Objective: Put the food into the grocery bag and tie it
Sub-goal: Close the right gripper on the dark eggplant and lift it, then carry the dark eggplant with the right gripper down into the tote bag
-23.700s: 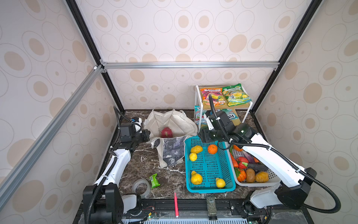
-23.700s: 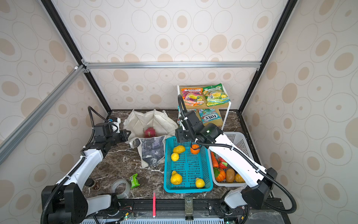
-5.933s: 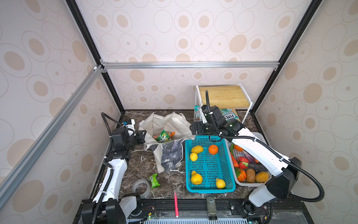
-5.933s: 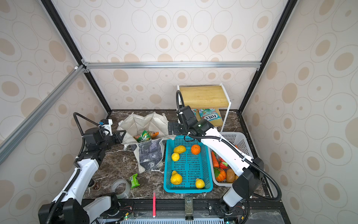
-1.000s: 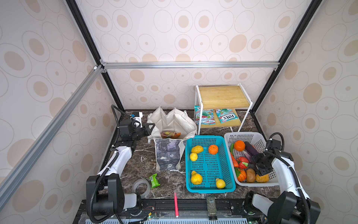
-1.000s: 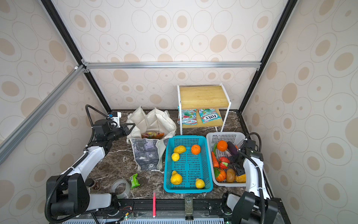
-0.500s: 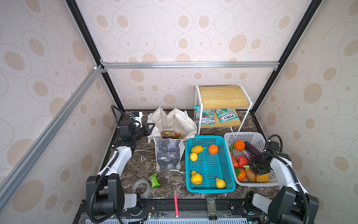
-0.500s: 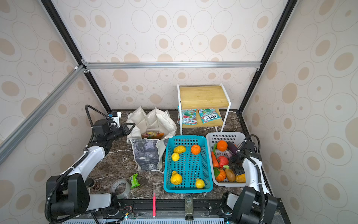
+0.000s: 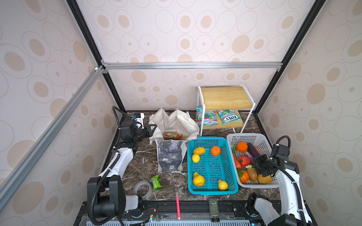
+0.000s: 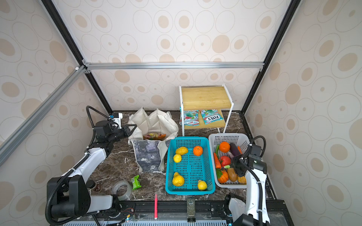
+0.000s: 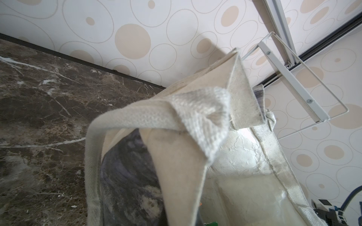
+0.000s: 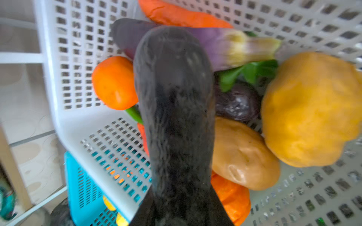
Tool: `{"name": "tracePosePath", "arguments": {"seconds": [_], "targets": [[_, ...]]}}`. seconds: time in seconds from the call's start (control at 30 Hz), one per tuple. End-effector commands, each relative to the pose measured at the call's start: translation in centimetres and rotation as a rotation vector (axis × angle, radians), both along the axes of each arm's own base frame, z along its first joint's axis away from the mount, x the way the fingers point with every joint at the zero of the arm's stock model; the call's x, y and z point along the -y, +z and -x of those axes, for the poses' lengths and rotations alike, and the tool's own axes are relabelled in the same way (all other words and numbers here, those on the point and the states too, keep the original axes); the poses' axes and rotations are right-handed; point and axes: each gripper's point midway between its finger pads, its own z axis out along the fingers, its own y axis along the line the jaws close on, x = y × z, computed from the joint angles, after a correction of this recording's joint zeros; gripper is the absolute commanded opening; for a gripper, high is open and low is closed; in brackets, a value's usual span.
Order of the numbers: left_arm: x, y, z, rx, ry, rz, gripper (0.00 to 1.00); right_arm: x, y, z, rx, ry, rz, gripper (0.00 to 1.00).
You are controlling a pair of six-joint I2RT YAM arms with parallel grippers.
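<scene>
Bag [image 9: 176, 123] is standing far left, left gripper [image 9: 152, 129] clamping its left rim; right gripper [image 9: 259, 164] is hovering in white basket [image 9: 244, 135], closed on a dark vegetable.

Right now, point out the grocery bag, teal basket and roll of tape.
grocery bag [image 9: 170, 156]: in a top view, printed front panel.
teal basket [image 9: 212, 191]: in a top view, near rim.
roll of tape [image 10: 121, 182]: in a top view, ring's far side.

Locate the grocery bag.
In both top views the grocery bag stands open toward the back left of the table, between the left gripper, shut on its edge, and the teal basket, left of the shelf.
</scene>
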Motion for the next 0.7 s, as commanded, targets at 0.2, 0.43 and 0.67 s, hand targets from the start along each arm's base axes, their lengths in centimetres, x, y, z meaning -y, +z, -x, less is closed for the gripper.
{"name": "tracePosePath", "arguments": {"seconds": [0.2, 0.43, 0.67], "targets": [[0.5, 1.9, 0.3, 0.071, -0.028, -0.002, 0.00, -3.5, 6.4, -4.4, 0.313, 0.266, -0.082, 0.24], [0.4, 1.8, 0.2, 0.068, -0.027, -0.003, 0.00, -6.6, 12.3, -6.2, 0.406, 0.481, 0.070, 0.24], [0.4, 1.8, 0.1, 0.068, -0.029, 0.000, 0.00, -15.0, 18.9, -8.4, 0.552, 0.733, 0.198, 0.23]]}}
